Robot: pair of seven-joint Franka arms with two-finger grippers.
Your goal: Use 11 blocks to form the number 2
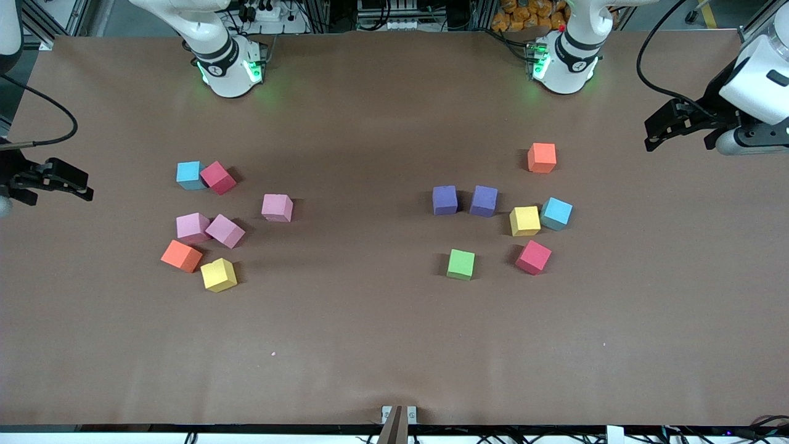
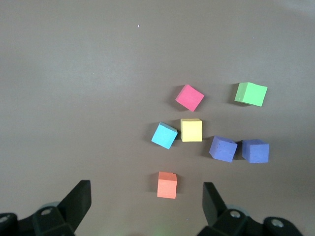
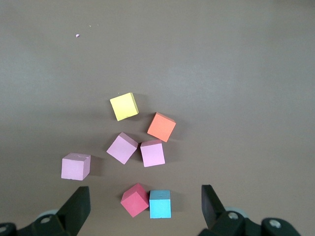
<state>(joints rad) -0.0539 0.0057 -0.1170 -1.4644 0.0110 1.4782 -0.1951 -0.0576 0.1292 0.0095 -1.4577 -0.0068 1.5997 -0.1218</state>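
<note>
Well, nothing had been built yet: fourteen small matte cubes lay loose on the brown table (image 1: 382, 345) in two clusters, with bare cloth between them, by my reckoning the room kept for the number 2.

Nearest the front camera at the right arm's end sat a yellow cube (image 1: 218, 274), close to an orange cube (image 1: 182, 255). Just above came two pink cubes (image 1: 193, 227) pressed corner to corner, then a third pink cube (image 1: 277, 207) apart, toward the table's middle. Farthest in that cluster, a light blue cube (image 1: 190, 175) touched a red cube (image 1: 218, 177).

At the left arm's end, a green cube (image 1: 461, 264) and a second red cube (image 1: 534, 257) lay nearest. Next came a second yellow cube (image 1: 524, 221) touching a second light blue cube (image 1: 556, 213), with two purple cubes (image 1: 444, 200) beside them, close but apart. A second orange cube (image 1: 542, 157) stood alone, farthest back.

Each arm had its own pile within reach, which looked like the point of the split. The right gripper (image 3: 146, 204) hovered at its end of the table, jaws spread wide, holding nothing. The left gripper (image 2: 146, 199) hung likewise at its end, jaws spread and empty, waiting.
</note>
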